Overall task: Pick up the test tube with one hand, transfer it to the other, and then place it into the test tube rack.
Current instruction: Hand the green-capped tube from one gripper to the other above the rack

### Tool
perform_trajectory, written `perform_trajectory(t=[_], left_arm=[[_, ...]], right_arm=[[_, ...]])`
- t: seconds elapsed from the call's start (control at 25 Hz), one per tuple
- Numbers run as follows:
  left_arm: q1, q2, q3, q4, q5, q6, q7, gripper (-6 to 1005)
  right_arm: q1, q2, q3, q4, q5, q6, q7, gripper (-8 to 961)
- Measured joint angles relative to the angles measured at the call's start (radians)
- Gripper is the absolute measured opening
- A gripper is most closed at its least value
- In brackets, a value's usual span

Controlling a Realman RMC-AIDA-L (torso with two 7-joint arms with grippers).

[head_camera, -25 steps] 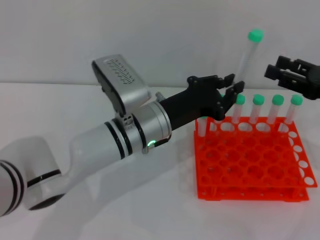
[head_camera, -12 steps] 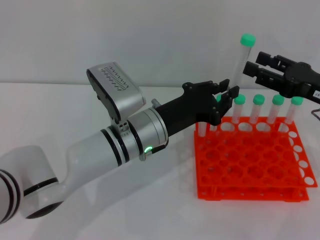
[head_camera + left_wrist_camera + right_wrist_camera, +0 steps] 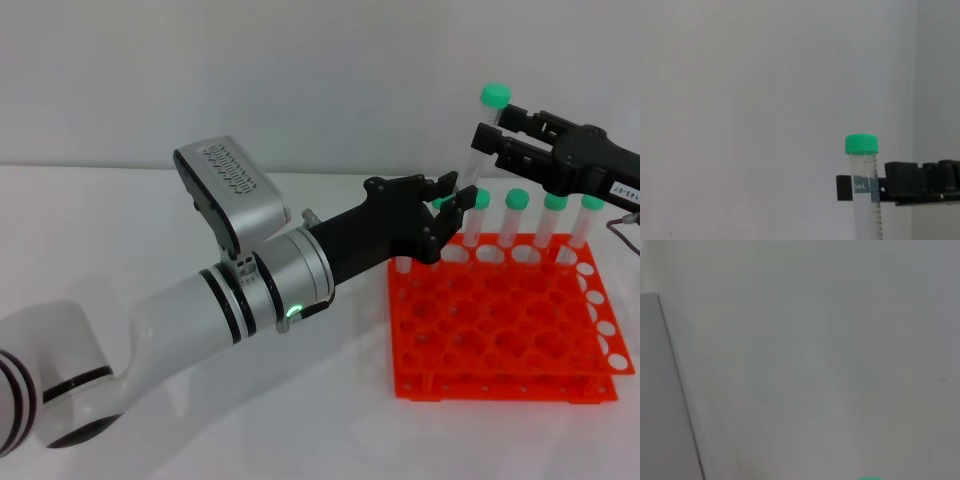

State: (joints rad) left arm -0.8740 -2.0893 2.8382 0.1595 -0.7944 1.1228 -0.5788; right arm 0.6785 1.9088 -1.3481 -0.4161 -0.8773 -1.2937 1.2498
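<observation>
Head view shows me the handover step in hand; my left end effector (image 3: 452,203) is clamped on the lower part of the test tube (image 3: 480,140), holding it nearly upright with its green cap topmost, above the far edge of the test tube rack (image 3: 500,320); my right end effector (image 3: 492,138) reaches in from the other side, its fingers (image 3: 510,118) standing apart with the tube's upper part between them, just under the cap; I cannot tell whether they touch the tube yet, and I judge they have not closed; just beside and below the left end effector, five other green-capped tubes (image 3: 515,222) stand in the rack's far row; the rack rests on the white tabletop (image 3: 300,420); left wrist view gives me the tube rising ahead of the left end effector, with the right one's black fingers crossing behind it; right wrist view shows little but a sliver of green at its edge; the next move, as I judge it, calls for the right end effector to close firmly on the upper tube before the left lets go, then a clean retreat of the left so the tube can go down into a free hole.
</observation>
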Motion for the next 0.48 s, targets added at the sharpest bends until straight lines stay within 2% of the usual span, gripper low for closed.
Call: perform_trajectory(t=[0.48], left_arm=[[0.020, 0.000, 0.000, 0.003, 0.008, -0.002, 0.006, 173]], right_arm=[[0.027, 0.011, -0.008, -0.001, -0.037, -0.001, 0.002, 560]])
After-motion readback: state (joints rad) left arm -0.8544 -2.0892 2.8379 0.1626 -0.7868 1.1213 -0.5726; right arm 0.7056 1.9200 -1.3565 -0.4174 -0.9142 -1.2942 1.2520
